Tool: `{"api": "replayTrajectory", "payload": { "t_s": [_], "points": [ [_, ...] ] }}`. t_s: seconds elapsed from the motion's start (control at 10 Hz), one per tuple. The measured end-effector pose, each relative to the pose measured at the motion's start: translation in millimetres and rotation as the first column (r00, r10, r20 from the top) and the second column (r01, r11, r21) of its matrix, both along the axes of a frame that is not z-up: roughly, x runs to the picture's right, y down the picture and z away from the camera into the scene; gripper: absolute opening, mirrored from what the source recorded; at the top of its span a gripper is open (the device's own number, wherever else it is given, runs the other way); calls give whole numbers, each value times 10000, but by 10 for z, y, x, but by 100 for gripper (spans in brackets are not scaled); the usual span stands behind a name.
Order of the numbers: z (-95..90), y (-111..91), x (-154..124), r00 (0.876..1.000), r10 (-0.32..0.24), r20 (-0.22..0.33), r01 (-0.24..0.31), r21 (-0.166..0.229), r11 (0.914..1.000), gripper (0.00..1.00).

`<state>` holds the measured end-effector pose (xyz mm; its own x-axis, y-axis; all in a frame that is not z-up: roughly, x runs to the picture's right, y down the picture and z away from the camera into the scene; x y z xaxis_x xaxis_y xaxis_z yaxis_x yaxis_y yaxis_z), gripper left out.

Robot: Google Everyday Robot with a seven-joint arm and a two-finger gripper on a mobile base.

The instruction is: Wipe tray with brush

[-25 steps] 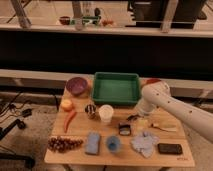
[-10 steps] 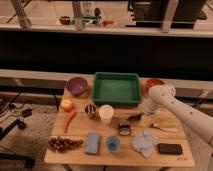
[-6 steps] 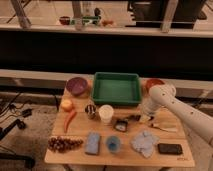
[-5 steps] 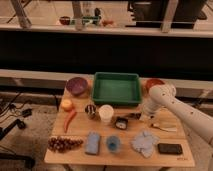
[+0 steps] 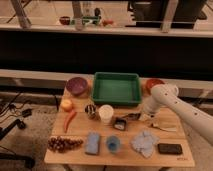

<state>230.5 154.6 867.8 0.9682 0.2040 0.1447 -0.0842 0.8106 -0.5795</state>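
The green tray (image 5: 116, 76) sits at the back middle of the wooden table. The black brush (image 5: 128, 119) lies low over the table in front of the tray's right corner, with its dark head (image 5: 120, 123) at the left, beside the white cup. My gripper (image 5: 141, 116) is at the end of the white arm (image 5: 162, 96) that reaches in from the right. It sits at the brush handle's right end and is shut on it. The fingers are hard to make out against the handle.
A purple bowl (image 5: 77, 86) stands left of the tray and an orange bowl (image 5: 151, 83) stands right of it, behind the arm. Near the brush are a white cup (image 5: 105, 113), a dark can (image 5: 90, 110), a blue cup (image 5: 113, 144), a pale cloth (image 5: 144, 141), a black phone (image 5: 169, 148) and a beige tool (image 5: 165, 126).
The brush head has shifted a little up and to the left, toward the tray and the white cup. The gripper end of the arm has moved with it.
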Motion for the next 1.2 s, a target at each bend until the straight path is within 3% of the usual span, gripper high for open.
{"api": "replayTrajectory", "payload": {
  "t_s": [0.6, 1.2],
  "points": [
    [-386, -413, 158, 9991, 434, -21, -430, 957, 9945, 9],
    [-973, -899, 286, 9963, 842, 163, -857, 2163, 9725, 9]
  ]
}}
